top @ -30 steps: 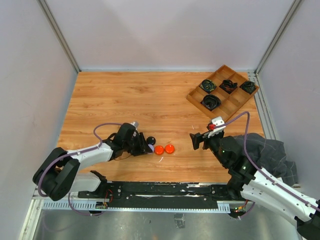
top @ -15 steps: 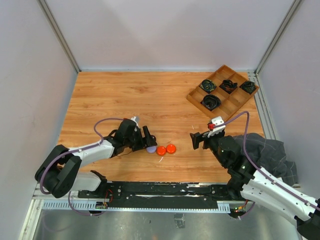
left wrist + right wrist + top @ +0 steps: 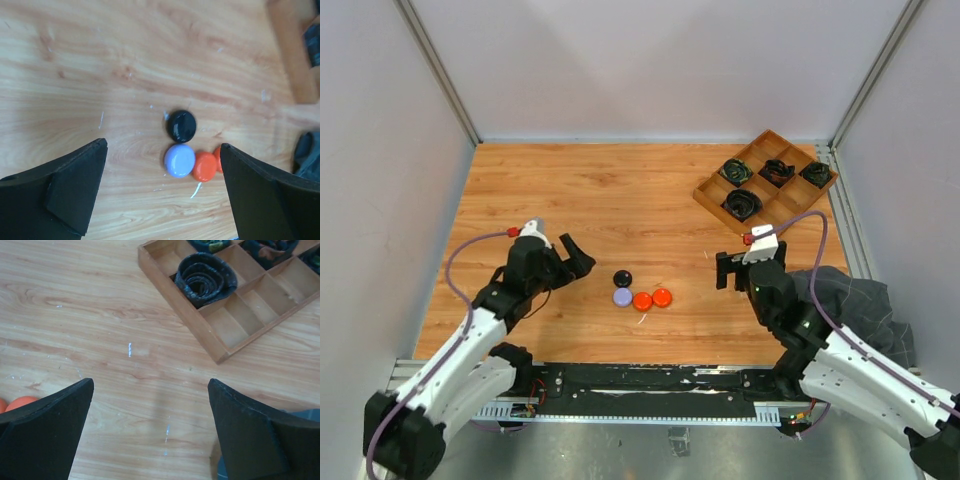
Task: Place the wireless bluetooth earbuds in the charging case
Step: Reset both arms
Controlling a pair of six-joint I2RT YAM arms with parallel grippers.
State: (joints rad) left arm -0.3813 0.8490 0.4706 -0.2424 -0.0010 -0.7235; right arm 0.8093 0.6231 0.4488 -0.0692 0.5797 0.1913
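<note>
Evidently no loose buds showed, only discs, likely shut cases: black disc [image 3: 622, 278] just beyond the lilac disc [image 3: 622, 297], orange discs [image 3: 641, 300] in a row touching its right side. Left gripper [image 3: 578, 256], spread and empty, lay nearer, left of the lilac disc; right gripper [image 3: 732, 272], likewise spread, well right.

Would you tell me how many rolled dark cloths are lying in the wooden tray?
4. Three rolled cloths lie across the wooden tray's far part; the fourth lies in a nearer compartment. None appears hidden.
</note>
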